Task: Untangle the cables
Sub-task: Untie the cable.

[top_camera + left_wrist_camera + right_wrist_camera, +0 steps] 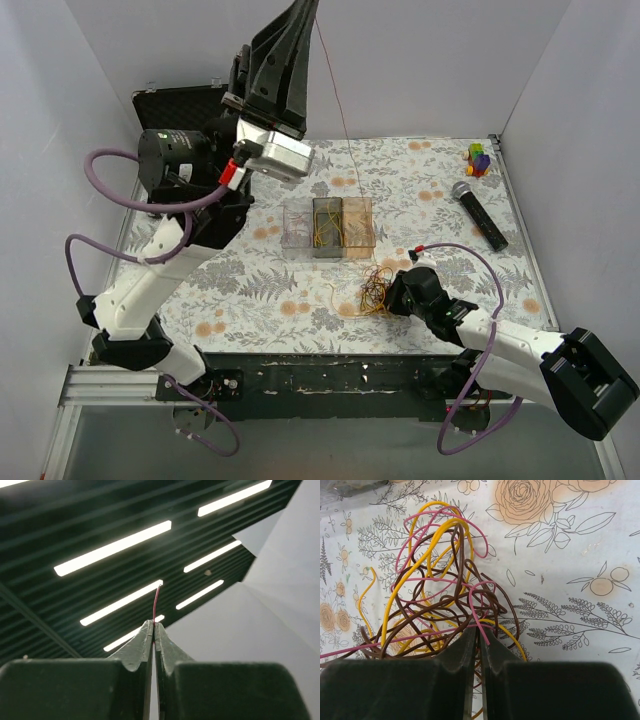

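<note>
Floral tablecloth (450, 200), job barely begun: left gripper (153, 625), fingers pressed on one pink wire (335, 90), holds it high (tail apparently in the knot); right gripper (479, 634) pinches the cables (375, 288), mostly tangled, beside the tray (286, 230).

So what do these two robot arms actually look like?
The left arm and right arm have white links and black joints, each with a looping purple hose. The left gripper and right gripper end in dark wedge-shaped fingers.
</note>
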Available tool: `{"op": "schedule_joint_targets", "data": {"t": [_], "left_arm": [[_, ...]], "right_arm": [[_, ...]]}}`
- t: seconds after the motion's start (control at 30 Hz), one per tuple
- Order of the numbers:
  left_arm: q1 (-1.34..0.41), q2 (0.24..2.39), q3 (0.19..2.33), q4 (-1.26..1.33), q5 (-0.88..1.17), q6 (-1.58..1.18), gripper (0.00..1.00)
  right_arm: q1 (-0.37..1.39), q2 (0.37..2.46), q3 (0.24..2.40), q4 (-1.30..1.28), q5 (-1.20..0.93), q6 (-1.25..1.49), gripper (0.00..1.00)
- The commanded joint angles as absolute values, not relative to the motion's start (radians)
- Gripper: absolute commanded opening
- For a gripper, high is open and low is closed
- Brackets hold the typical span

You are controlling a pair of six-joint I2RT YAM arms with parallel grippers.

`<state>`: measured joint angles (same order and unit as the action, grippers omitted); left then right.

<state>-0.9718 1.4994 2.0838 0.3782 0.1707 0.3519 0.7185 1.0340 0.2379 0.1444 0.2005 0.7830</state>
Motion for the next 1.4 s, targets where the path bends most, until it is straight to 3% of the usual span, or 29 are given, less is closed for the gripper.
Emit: {"op": "schedule_joint_targets", "data": {"t": [0.0,0.1,0.17,0.23,0.33,0.57,0.77,1.13,1.3,1.37], "left_arm": [[-0.976,1.554,2.155,0.576,0.219,0.67,0.0],[-0.976,1.661,2.325,0.612,0.233,0.784,0.01],[-0.976,1.78,2.591,0.591,0.271,0.816,0.04],[-0.974,1.793,2.631,0.616,0.314,0.833,0.03],[-0.974,1.63,2.362,0.647,0.298,0.781,0.0],[-0.974,1.297,1.796,0.309,0.086,0.361,0.0],[-0.974,0.991,1.255,-0.077,0.207,0.242,0.0],[-0.973,0.765,0.835,-0.592,0.029,0.397,0.0],[-0.965,0.778,0.695,-0.611,-0.029,0.422,0.0],[-0.963,0.805,0.673,-0.6,-0.028,0.414,0.31]], "right_arm": [[0.723,1.049,0.187,-0.043,0.215,0.781,0.12],[0.723,1.054,0.193,-0.061,0.229,0.784,0.12],[0.723,1.06,0.199,-0.064,0.227,0.782,0.11],[0.723,1.06,0.204,-0.074,0.229,0.785,0.11],[0.724,1.051,0.207,-0.071,0.227,0.779,0.16],[0.724,0.996,0.281,-0.101,0.238,0.73,0.23],[0.724,0.948,0.341,-0.146,0.259,0.695,0.2],[0.724,0.943,0.345,-0.133,0.261,0.673,0.16],[0.724,0.959,0.353,-0.129,0.252,0.681,0.16],[0.724,0.957,0.354,-0.13,0.252,0.68,0.16]]}}
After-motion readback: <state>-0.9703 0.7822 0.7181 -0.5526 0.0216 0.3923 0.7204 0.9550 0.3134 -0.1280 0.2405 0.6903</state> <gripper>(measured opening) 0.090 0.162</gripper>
